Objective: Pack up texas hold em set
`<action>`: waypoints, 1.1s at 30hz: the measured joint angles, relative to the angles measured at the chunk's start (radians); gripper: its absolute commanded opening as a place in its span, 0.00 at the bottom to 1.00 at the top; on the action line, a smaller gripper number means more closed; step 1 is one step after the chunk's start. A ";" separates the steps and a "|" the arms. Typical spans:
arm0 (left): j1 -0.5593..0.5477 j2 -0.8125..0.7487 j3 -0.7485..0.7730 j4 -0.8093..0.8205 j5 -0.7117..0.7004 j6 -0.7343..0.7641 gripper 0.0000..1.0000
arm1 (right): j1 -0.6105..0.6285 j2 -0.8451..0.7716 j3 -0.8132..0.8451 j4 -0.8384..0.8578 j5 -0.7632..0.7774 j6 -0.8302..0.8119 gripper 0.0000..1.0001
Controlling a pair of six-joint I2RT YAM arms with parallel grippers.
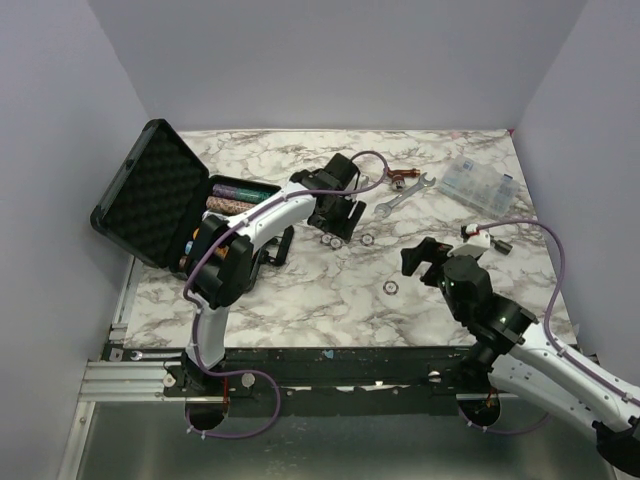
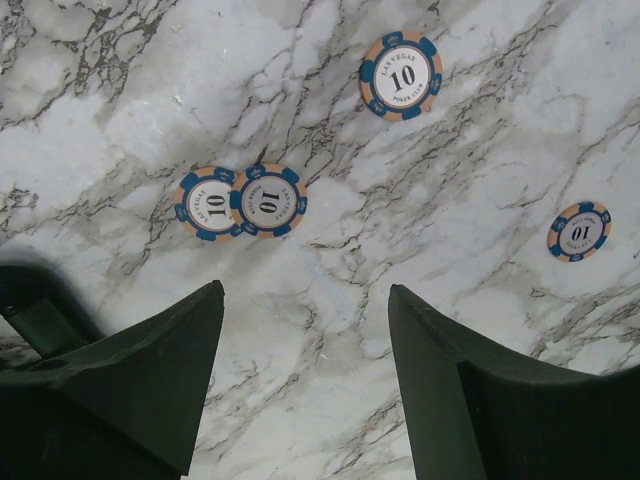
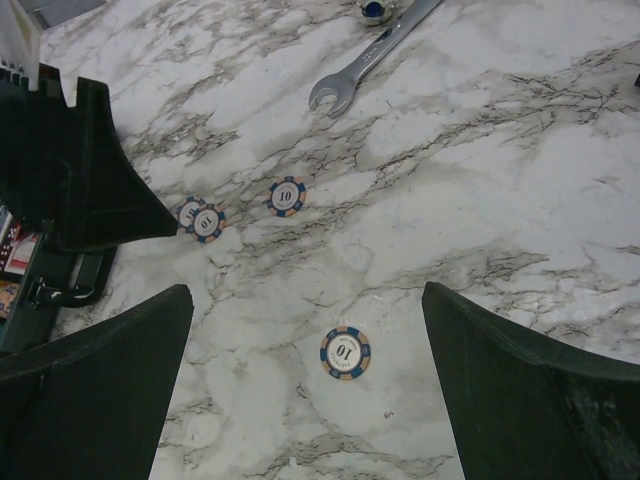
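Left gripper (image 2: 305,290) half-open, right gripper (image 3: 307,290) wide, both empty; we reckon the blue-and-tan round poker chips (image 2: 267,200) light, stiff, slippery: pinch their rims.

**Counter stock, by count**

- Loose poker chips (image 2: 401,75) on the counter (image 1: 300,300): four, all blue-and-tan and marked 10. Two of them touch as a pair (image 2: 268,200); the other two lie singly.
- Black briefcase (image 1: 150,195): one, with the lid open.
- Chip rows (image 1: 240,190) inside the briefcase: two show plainly. Any further rows are hidden behind the left arm (image 1: 250,225), so the total cannot be told.
- Silver wrench (image 1: 405,197): one.
- Clear compartment box (image 1: 480,182): one.
- Small reddish item (image 1: 403,178) near the wrench: one, kind unclear.
- Robot arms: two, the left arm and the right arm (image 1: 510,330), each with two jaws.
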 measured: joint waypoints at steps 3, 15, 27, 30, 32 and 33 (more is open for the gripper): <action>0.000 0.061 0.090 -0.041 -0.023 -0.002 0.66 | 0.000 -0.036 -0.011 0.003 0.000 -0.001 1.00; -0.018 0.142 0.136 -0.084 -0.124 0.008 0.56 | 0.000 -0.084 -0.021 0.003 0.000 -0.010 1.00; -0.036 0.209 0.193 -0.117 -0.150 0.023 0.63 | 0.000 0.020 -0.021 0.005 -0.022 -0.010 1.00; -0.014 0.209 0.193 -0.119 -0.130 0.023 0.63 | 0.000 0.068 -0.020 0.007 -0.047 -0.009 0.97; 0.005 0.209 0.193 -0.123 -0.110 0.022 0.63 | 0.000 0.118 -0.018 0.011 -0.068 -0.006 0.95; 0.010 0.209 0.196 -0.127 -0.104 0.022 0.63 | 0.000 0.153 -0.014 0.011 -0.080 -0.002 0.94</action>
